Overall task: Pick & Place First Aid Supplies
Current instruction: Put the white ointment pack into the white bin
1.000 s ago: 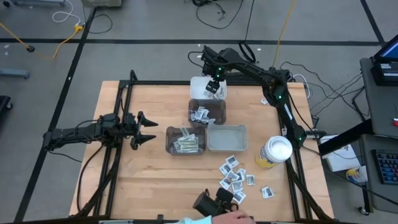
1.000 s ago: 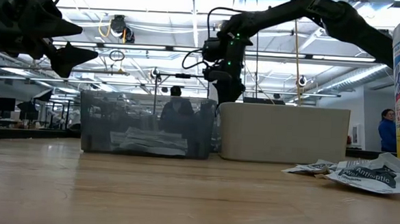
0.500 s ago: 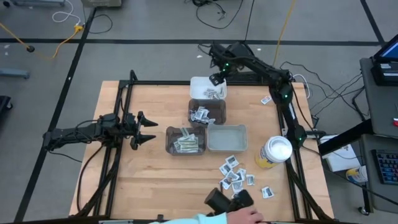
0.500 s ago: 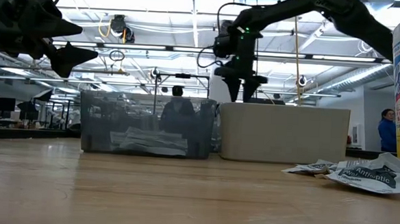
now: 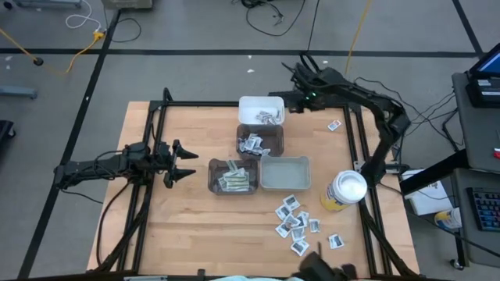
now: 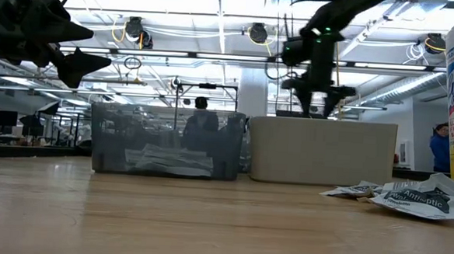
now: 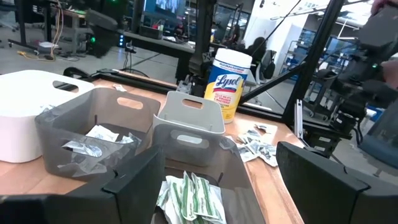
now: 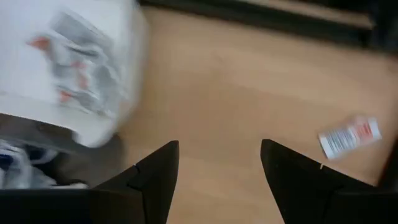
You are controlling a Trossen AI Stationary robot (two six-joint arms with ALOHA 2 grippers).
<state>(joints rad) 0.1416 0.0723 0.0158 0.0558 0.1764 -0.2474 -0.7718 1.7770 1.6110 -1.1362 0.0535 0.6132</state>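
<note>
The right gripper (image 5: 295,97) hangs with its fingers apart and empty, just beside the white bin (image 5: 251,104) that holds a few packets (image 5: 269,116). 1 small packet (image 5: 334,125) lies alone on the table nearby. The left gripper (image 5: 187,161) waits open, well apart from it.

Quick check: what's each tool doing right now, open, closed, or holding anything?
Left tool: open, empty, hovering left of the bins.
Right tool: open, empty, over bare table beside the white bin.
</note>
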